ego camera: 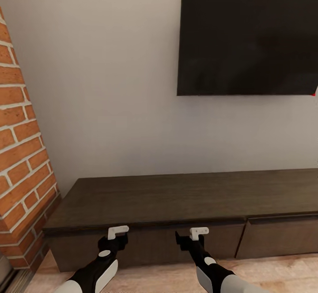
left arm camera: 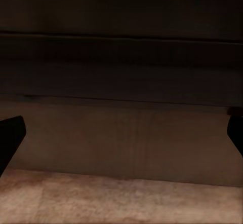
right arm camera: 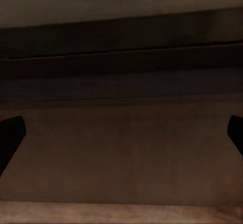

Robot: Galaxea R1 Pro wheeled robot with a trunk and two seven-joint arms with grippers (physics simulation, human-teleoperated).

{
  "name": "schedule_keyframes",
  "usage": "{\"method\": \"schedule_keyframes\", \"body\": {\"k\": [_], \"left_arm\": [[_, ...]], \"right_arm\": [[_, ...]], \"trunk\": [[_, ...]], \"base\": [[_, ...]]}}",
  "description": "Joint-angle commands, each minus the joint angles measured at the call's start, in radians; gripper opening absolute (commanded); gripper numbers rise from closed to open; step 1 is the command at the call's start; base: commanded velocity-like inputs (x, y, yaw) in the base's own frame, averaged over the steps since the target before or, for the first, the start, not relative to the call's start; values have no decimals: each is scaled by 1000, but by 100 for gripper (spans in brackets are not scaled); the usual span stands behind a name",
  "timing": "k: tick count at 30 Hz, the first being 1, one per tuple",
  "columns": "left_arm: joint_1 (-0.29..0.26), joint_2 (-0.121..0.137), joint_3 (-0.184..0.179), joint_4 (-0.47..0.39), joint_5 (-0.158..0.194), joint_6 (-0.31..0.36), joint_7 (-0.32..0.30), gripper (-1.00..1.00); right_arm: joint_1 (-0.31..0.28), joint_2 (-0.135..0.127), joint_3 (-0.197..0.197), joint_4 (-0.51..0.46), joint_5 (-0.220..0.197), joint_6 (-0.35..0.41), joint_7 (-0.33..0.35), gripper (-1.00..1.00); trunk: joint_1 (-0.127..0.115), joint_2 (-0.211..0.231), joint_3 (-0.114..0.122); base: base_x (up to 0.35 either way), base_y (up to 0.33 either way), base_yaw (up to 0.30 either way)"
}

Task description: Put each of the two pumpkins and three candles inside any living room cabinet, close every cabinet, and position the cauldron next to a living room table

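Here, head view: cabinet (ego camera: 176, 195) below TV (ego camera: 247, 41), fronts shut; left gripper (ego camera: 115, 236) and right gripper (ego camera: 193, 238) close against left front, empty. Risk, judged: handle-less front gives no purchase, fingers may slip.

Left wrist view: fingers (left arm camera: 10, 138) spread wide, cabinet front ahead.

Right wrist view: fingers (right arm camera: 10, 135) spread wide; dark, contact unclear.

Dark-brown cabinet (ego camera: 176, 200), fronts shut

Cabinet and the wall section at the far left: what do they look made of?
The cabinet looks like dark-brown wood, matte, with faint grain along its top and flat handle-less fronts. The wall section looks like red-orange brick with pale mortar lines, rough and unglazed.
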Motion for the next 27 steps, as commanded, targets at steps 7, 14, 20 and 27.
{"method": "schedule_keyframes", "body": {"k": [7, 14, 20, 27], "left_arm": [[-2, -1, -7, -2, 0, 0, 6, 100], [-2, -1, -6, -32, 2, 8, 8, 100], [-2, 0, -2, -85, 10, 138, 12, 100], [15, 36, 9, -402, 72, 626, 15, 100]], "right_arm": [[-1, 0, -6, 1, 5, 1, 3, 100], [-1, -1, -8, 1, 5, 4, 3, 100], [0, -8, -10, 2, 2, 50, 5, 100], [-1, -9, -33, -2, -54, 386, 8, 100]], "trunk": [[0, 0, -1], [0, 0, -1], [0, 0, -1], [-1, 0, 7]], "base": [[-225, 0, 0], [-318, -2, 0], [-318, -68, 0], [-107, -18, 0]]}}
